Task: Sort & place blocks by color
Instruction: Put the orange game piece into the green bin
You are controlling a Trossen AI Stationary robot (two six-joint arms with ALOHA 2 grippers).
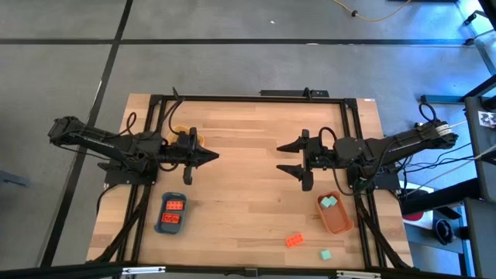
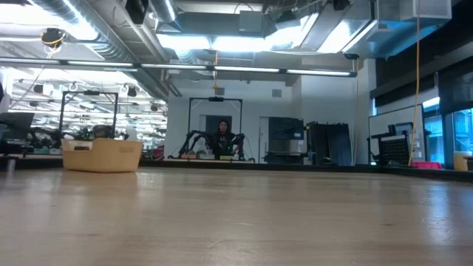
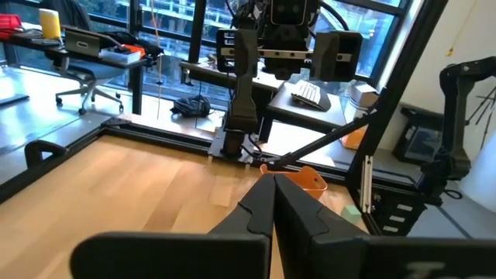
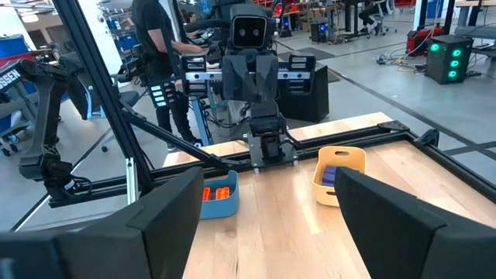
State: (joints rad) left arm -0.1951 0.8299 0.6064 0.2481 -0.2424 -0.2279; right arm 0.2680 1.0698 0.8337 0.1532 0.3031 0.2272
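My left gripper (image 1: 211,156) (image 3: 273,203) is shut and empty above the table's left middle. My right gripper (image 1: 282,156) (image 4: 267,221) is open and empty above the right middle, facing it. Two orange-red bricks (image 1: 173,211) lie in the blue tray (image 1: 160,219) (image 4: 226,203). Mint-teal bricks (image 1: 330,202) lie in the orange tray (image 1: 339,222) (image 3: 308,179). Purple bricks (image 4: 329,175) lie in the yellow tray (image 4: 342,160) (image 1: 181,130). A loose orange-red brick (image 1: 294,240) and a loose mint-teal brick (image 1: 326,254) lie flat on the wood near the front edge.
The yellow tray sits partly under my left arm. A black frame (image 1: 232,98) runs along the table's edges. A person (image 4: 159,46) stands beyond the table's left side. Bare wood lies between the two grippers and toward the far edge.
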